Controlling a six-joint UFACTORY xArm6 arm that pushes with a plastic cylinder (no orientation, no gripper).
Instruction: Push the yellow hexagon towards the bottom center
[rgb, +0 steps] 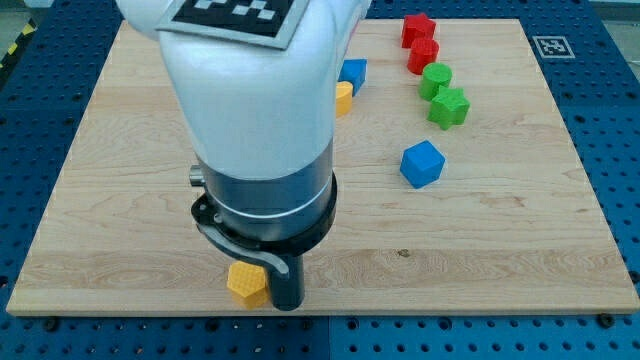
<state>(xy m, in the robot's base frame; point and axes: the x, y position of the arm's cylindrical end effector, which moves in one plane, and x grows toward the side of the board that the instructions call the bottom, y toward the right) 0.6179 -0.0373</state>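
Note:
The yellow hexagon (246, 284) lies near the view's bottom edge of the wooden board (480, 250), a little left of centre. My arm's large white and grey body covers the upper left middle of the view. The dark rod comes down just right of the hexagon, and my tip (286, 304) rests on the board touching or almost touching the hexagon's right side.
A second yellow block (343, 97) peeks out beside the arm, with a blue block (352, 72) next to it. A blue cube (422, 164) sits right of centre. Two red blocks (419, 40) and two green blocks (444, 95) stand at the top right.

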